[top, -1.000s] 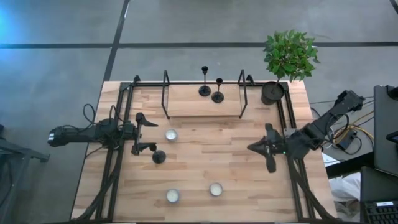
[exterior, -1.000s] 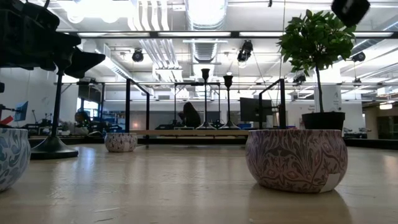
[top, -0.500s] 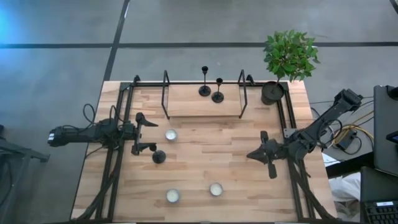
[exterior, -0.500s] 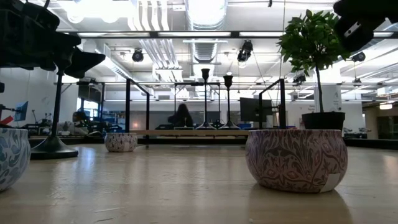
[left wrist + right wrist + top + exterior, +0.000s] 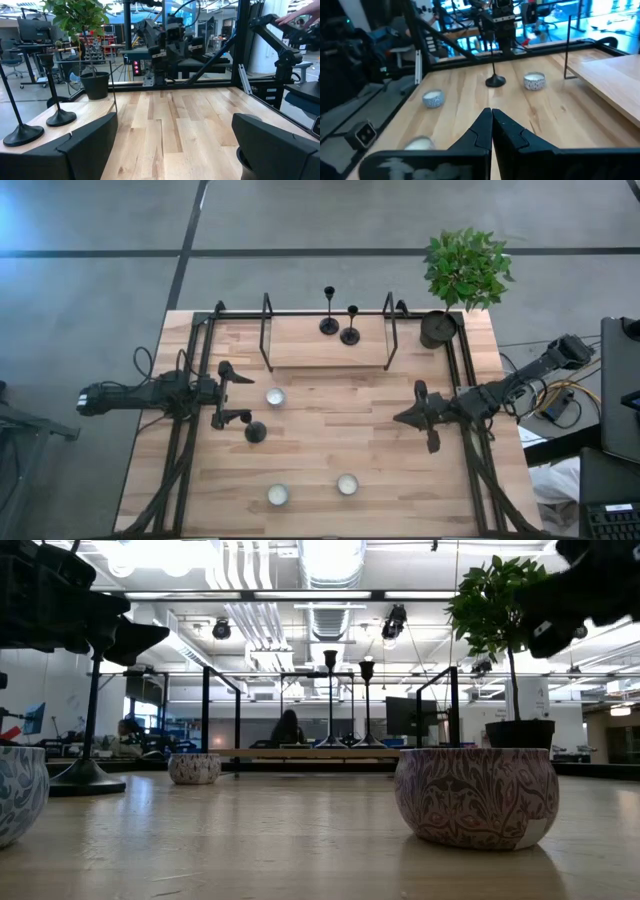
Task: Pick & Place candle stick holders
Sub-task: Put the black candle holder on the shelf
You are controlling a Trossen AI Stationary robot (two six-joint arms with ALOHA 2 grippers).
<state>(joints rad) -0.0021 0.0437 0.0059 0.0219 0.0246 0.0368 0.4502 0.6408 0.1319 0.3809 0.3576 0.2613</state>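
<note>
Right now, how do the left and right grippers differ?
The left gripper has its jaws wide open, beside the lone candle holder on the table's left half; the right gripper is shut, fingers pressed together, over the right half with nothing close by. The left arm reaches in level from the left edge, the right one angles in from the right. Both are dark, two-fingered and hold nothing.
</note>
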